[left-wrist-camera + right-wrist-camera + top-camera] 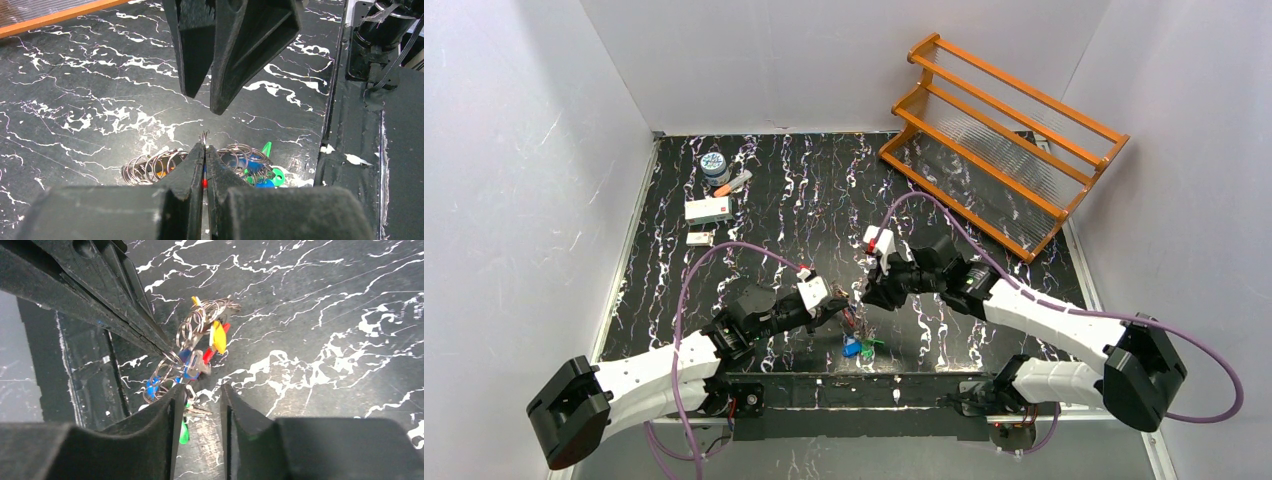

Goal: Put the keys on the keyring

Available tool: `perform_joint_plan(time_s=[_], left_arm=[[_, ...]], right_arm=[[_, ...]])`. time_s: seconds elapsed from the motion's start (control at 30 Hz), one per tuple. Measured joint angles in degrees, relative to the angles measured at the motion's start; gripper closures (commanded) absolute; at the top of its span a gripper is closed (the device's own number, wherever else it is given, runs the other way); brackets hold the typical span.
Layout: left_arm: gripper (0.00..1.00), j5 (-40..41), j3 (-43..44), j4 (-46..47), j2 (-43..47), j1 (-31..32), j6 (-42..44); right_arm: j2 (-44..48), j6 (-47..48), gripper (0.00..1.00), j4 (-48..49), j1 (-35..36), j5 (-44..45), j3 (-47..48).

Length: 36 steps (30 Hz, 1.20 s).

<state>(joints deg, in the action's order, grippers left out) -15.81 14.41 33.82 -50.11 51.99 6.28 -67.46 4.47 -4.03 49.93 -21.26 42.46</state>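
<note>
Black marbled table (pixel 804 190), orange rack (pixel 1004 140) rear right, left gripper (pixel 204 149) clenched on keyring (pixel 150 169) wire near front edge, right gripper (pixel 199 390) jaws parted, gripping nothing, just above, coloured tags (pixel 218 337), keys (pixel 197 364) among them, box (pixel 708 209) label unreadable.

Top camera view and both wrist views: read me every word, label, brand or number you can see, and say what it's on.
None is legible in any view.
Round blue-labelled tin: print too small to read.
White box with red and green marks: blurred, unreadable.
Small white card: unreadable.
Coloured plastic key tags: no lettering visible.
</note>
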Motion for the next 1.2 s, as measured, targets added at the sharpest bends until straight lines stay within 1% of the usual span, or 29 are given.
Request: perform_joint_plan(time_s=[0.03, 0.1, 0.2, 0.23, 0.43, 0.53, 0.67, 0.8, 0.9, 0.97, 1.07, 1.2], left_arm=[[1.0, 0.0, 0.0, -0.07, -0.02, 0.0, 0.04], [1.0, 0.0, 0.0, -0.09, -0.02, 0.0, 0.13], [1.0, 0.0, 0.0, -0.09, -0.02, 0.0, 0.13], [1.0, 0.0, 0.0, -0.09, -0.02, 0.0, 0.13], [1.0, -0.02, 0.0, -0.07, -0.04, 0.0, 0.15], [1.0, -0.09, 0.0, -0.07, -0.04, 0.0, 0.15], [1.0, -0.26, 0.0, -0.07, -0.04, 0.0, 0.28], [1.0, -1.57, 0.0, -0.07, -0.02, 0.0, 1.38], [1.0, -2.82, -0.02, -0.07, 0.09, 0.0, 2.58], [1.0, -3.52, -0.07, -0.07, 0.44, 0.0, 3.3], [1.0, -4.66, -0.33, -0.04, 1.51, 0.0, 4.33], [1.0, -5.57, -0.81, -0.04, 2.4, 0.0, 5.11]], right_arm=[[0.52, 0.0, 0.56, 0.11, 0.0, 0.44, -0.37], [2.1, -0.09, 0.5, 1.2, 0.0, 1.68, -1.51], [4.04, -0.26, 0.46, 2.71, -0.04, 2.73, -2.43], [4.63, -0.24, 0.44, 3.56, -0.04, 2.97, -2.73], [6.64, -1.09, 0.44, 9.14, -0.04, 3.85, -5.09], [7.06, 0.7, 0.44, 10.29, -0.09, 1.68, -5.81], [8.76, 6.78, 0.41, 13.9, -0.07, -3.74, -9.22], [10.14, 13.66, 0.4, 16.85, -0.07, -8.76, -14.01], [10.51, 17.77, 0.42, 18.99, -0.07, -11.13, -16.57], [10.43, 19.67, 0.46, 20.72, -0.07, -11.91, -17.42], [9.46, 21.31, 0.53, 23.93, -0.07, -12.5, -17.55], [6.82, 22.53, 0.56, 27.06, -0.07, -13.31, -17.55]])
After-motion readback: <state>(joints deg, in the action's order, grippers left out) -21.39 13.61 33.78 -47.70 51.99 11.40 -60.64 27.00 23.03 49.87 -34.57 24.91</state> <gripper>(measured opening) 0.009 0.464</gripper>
